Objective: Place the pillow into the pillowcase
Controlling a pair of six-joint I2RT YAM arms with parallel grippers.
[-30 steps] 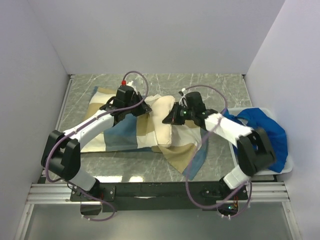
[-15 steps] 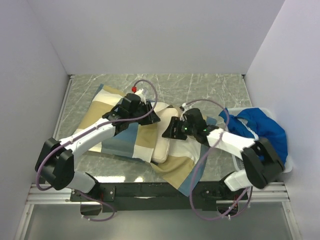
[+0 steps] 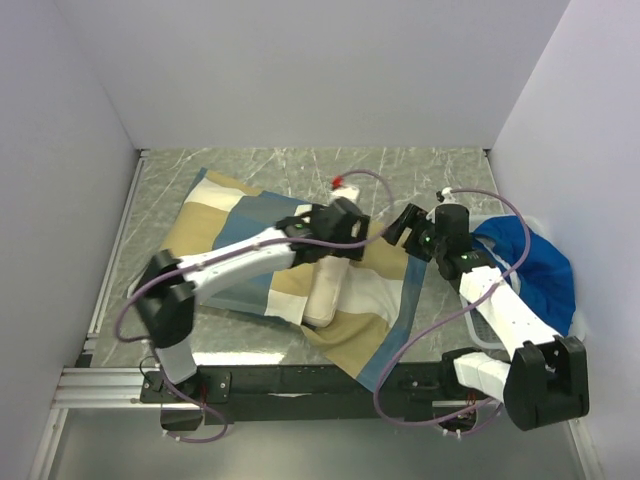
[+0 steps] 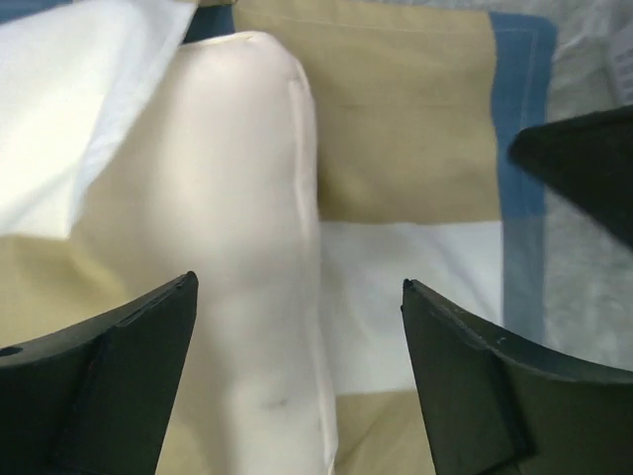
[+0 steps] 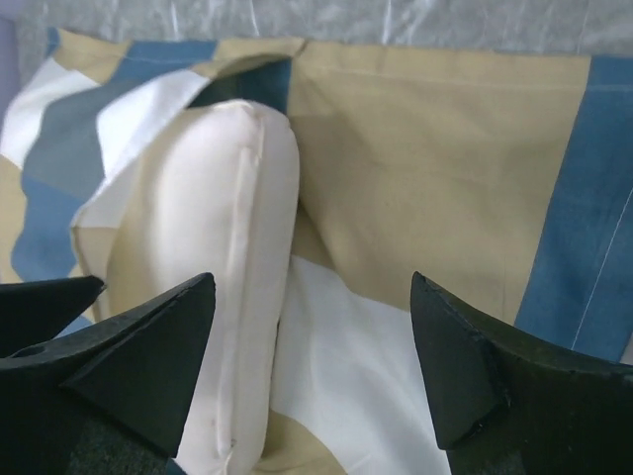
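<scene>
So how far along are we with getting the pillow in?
Done: the pillowcase lies spread out and the pillow looks partly inside, fabric covering one side. In hand: nothing; the left gripper and right gripper hover over it, jaws open. Left: a cream strip lies bare at the opening, so the rest needs tucking in.

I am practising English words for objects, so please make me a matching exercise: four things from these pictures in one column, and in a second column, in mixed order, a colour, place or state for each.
Things:
1. pillow
2. pillowcase
3. royal-blue cloth
4. left pincer

Descriptions:
A. open, above the pillow
B. bunched at the far right
C. tan, blue and white blocks
D. cream, partly covered by fabric

Pairs: 1-D; 2-C; 3-B; 4-A
</scene>
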